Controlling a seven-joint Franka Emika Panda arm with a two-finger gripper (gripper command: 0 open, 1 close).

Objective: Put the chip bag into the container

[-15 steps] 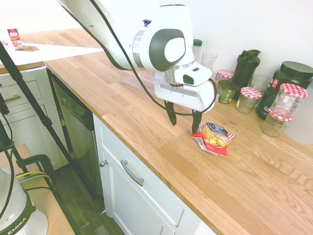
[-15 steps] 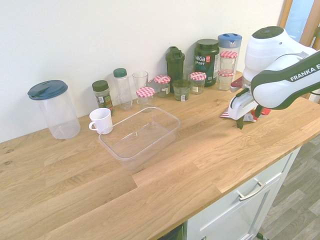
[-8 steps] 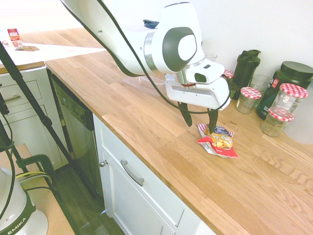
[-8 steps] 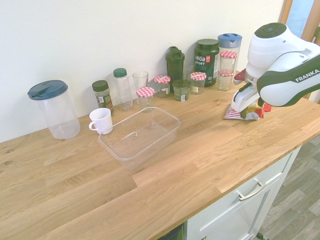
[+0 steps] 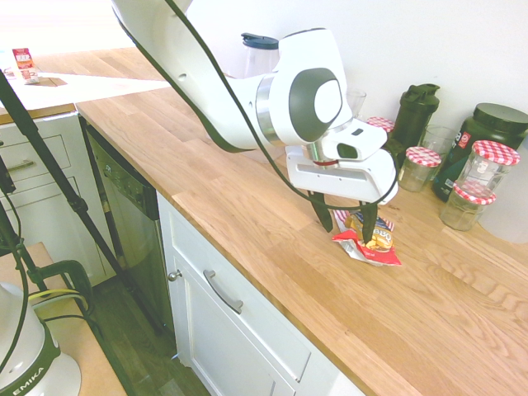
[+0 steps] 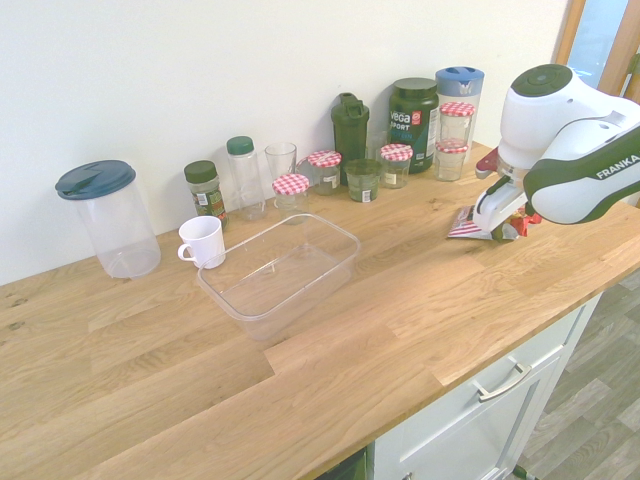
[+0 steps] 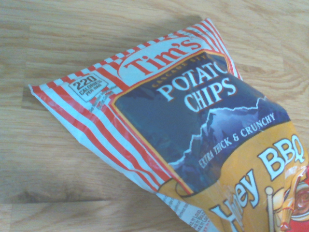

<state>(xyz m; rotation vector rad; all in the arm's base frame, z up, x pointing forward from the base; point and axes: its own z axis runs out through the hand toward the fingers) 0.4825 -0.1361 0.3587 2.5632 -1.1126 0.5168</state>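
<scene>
Since the earlier frame, my gripper (image 5: 346, 228) had slid along the counter (image 5: 247, 198) to the chip bag (image 5: 373, 242); in the first exterior view its fingers (image 5: 369, 228) stood wide apart, gripping nothing, the bag lying between and just beyond them. From the second exterior view, the gripper (image 6: 503, 228) hid most of the bag (image 6: 465, 229); the container (image 6: 279, 272) sat well apart across bare wood. Up close I read striped red edges and blue print (image 7: 193, 121).
</scene>
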